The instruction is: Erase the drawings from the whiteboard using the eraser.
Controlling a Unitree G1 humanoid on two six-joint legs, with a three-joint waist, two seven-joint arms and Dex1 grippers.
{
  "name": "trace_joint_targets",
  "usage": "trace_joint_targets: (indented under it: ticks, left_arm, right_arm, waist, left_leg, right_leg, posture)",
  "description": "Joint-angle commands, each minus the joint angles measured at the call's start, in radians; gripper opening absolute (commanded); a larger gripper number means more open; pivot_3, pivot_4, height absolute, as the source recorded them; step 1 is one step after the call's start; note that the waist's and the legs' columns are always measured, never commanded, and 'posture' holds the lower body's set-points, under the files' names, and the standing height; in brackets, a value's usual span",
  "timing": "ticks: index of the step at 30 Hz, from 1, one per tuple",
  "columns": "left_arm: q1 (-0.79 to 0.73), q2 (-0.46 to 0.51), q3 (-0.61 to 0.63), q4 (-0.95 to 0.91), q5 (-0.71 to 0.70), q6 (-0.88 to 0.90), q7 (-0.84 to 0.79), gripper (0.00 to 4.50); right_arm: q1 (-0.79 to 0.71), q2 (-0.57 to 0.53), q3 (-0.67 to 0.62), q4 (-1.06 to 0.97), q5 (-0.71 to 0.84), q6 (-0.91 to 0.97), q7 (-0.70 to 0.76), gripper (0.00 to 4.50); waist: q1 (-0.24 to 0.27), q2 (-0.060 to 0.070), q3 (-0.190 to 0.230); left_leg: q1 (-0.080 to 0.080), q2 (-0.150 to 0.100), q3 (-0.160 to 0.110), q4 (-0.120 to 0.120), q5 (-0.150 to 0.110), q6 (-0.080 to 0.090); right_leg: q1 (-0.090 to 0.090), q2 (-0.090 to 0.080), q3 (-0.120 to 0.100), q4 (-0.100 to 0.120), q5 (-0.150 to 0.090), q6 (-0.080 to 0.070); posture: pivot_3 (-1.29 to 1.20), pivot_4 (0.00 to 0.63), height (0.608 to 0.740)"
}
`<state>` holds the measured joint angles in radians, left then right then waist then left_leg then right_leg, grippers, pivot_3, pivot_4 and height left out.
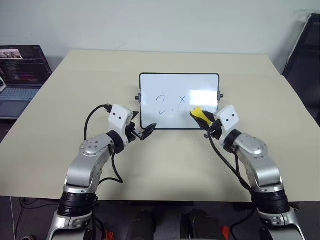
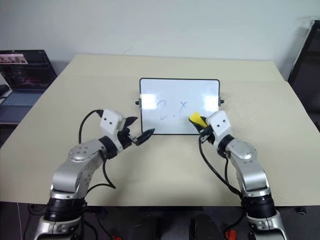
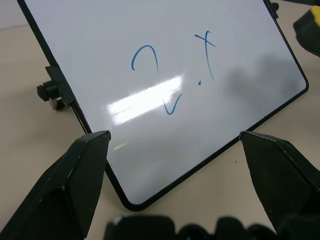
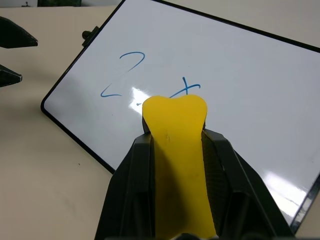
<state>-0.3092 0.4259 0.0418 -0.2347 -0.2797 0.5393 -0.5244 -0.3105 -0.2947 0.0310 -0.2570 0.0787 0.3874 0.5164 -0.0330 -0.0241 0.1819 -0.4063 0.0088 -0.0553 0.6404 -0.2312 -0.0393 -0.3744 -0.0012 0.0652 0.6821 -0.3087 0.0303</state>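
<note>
At far left an open laptop sits beside the matte beige table. The left hand, with glossy black wedge-shaped fingers spread wide and empty, hovers just off the lower left corner of the whiteboard. The board is a glossy white rectangle in a thin black frame with rounded corners, propped tilted at the table's middle. The drawings, thin blue strokes, mark its centre. The right hand is clamped on the yellow eraser, squeezed narrow at its waist, in front of the board's lower right part.
</note>
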Motion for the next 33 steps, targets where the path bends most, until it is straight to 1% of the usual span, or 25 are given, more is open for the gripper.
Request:
trace_joint_targets:
  ticks: [1,6,11,15,19,24,33]
  left_arm:
    - [0.004,-0.016,0.033,-0.032,-0.017,-0.031,0.022,4.50]
    - [0.002,-0.036,0.029,-0.035,-0.008,-0.043,0.049,4.50]
    - [0.000,-0.038,0.020,-0.052,0.001,-0.036,0.073,4.50]
    - [-0.006,-0.013,0.003,-0.053,-0.004,-0.017,0.046,4.50]
    - [-0.032,0.022,-0.014,-0.028,-0.023,-0.016,-0.026,4.50]
    - [-0.077,0.042,-0.040,0.023,-0.031,-0.028,-0.110,4.50]
    - [-0.143,0.061,-0.085,0.117,-0.008,-0.056,-0.193,4.50]
  right_arm:
    - [0.031,-0.001,-0.050,-0.057,0.045,-0.044,-0.016,0.96]
    - [0.052,-0.034,-0.049,-0.045,0.049,-0.100,0.004,0.96]
    - [0.010,-0.050,-0.004,-0.010,0.019,-0.141,0.009,0.96]
    - [-0.081,-0.049,0.054,0.053,-0.031,-0.161,0.001,0.96]
    - [-0.199,-0.038,0.094,0.170,-0.083,-0.181,-0.019,0.96]
    - [-0.318,-0.041,0.144,0.320,-0.154,-0.226,-0.025,0.96]
    - [-0.522,-0.021,0.176,0.591,-0.241,-0.283,-0.073,0.96]
  waist:
    - [0.000,0.000,0.000]
    - [0.000,0.000,0.000]
    - [-0.002,0.000,0.000]
    - [-0.001,0.000,0.000]
    - [0.000,0.000,0.000]
    - [0.001,0.000,0.000]
    - [0.000,0.000,0.000]
  left_leg:
    - [0.000,0.000,0.000,0.000,0.000,0.000]
    - [0.000,0.000,0.000,0.000,0.000,0.000]
    - [0.000,0.000,0.001,0.000,0.000,0.000]
    - [0.001,0.000,0.001,0.000,0.000,0.000]
    - [0.001,0.000,0.001,0.000,0.000,0.000]
    - [0.001,0.000,0.001,0.000,0.000,0.000]
    - [0.001,0.000,0.002,0.000,0.000,0.000]
  right_leg:
    - [0.000,0.000,0.000,0.000,0.000,0.000]
    - [0.000,0.000,0.000,0.000,0.000,0.000]
    - [0.000,0.000,0.000,0.000,0.000,0.000]
    - [0.000,0.000,0.000,0.000,0.000,0.000]
    - [0.000,0.001,0.000,0.000,0.000,0.000]
    - [0.000,0.000,-0.001,0.000,0.000,0.000]
    - [-0.001,0.000,-0.002,0.000,0.000,0.000]
  posture:
    - [0.00,0.150,0.740]
    - [0.00,0.150,0.740]
    - [0.00,0.150,0.740]
    - [0.00,0.150,0.740]
    - [0.00,0.150,0.740]
    - [0.00,0.150,0.740]
    - [0.00,0.150,0.740]
